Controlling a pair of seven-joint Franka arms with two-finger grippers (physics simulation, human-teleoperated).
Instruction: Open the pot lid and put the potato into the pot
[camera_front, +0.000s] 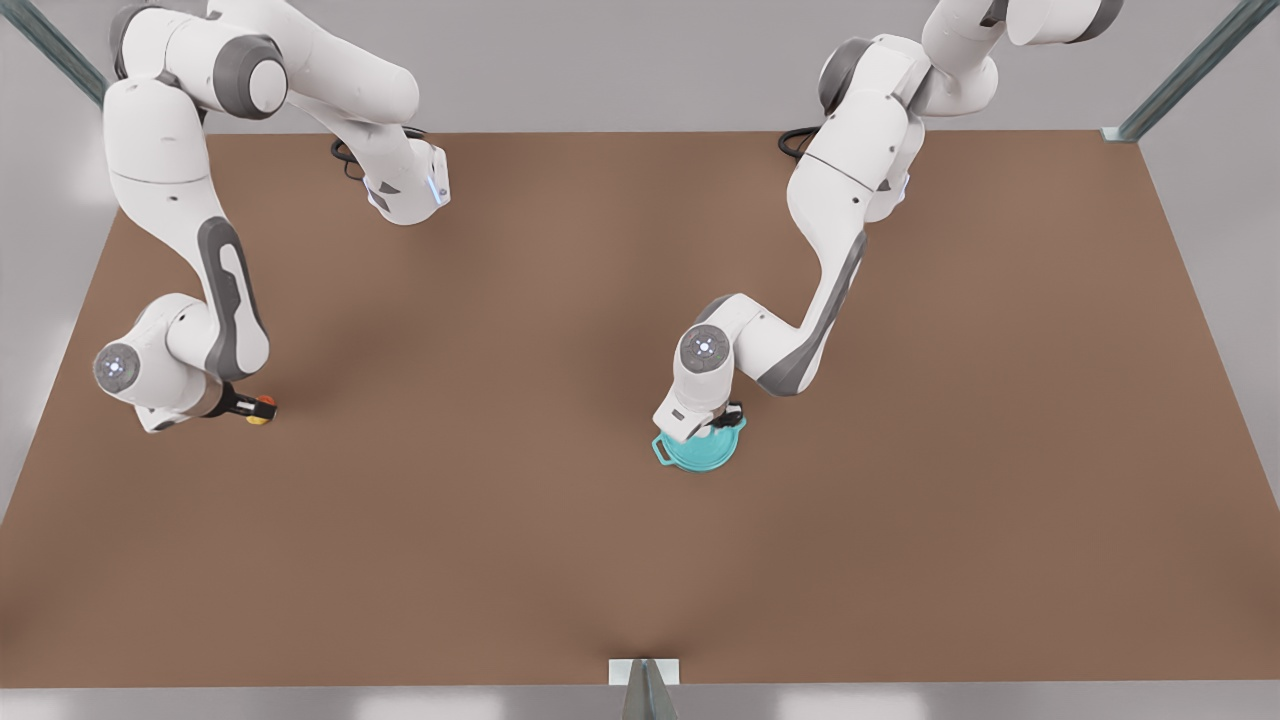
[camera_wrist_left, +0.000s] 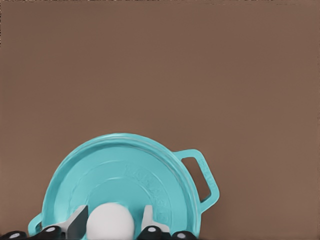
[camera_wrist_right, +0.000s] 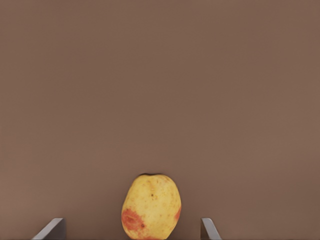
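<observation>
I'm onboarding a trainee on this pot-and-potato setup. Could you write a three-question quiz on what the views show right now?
1. True or false: the pot lid is off the pot.
2. Which tool is at the white knob: A) left tool, B) right tool?
3. Fill in: the right tool's fingers are ____ around the potato.

Key: 1 false. 2 A. 3 open.

The potato (camera_wrist_right: 151, 206) lies on the brown table (camera_wrist_right: 160, 90) between the right gripper's (camera_wrist_right: 132, 231) parted jaws.

Brown table (camera_front: 560, 560), teal pot (camera_front: 700, 455) near centre, potato (camera_front: 258, 412) at front view's left
</observation>
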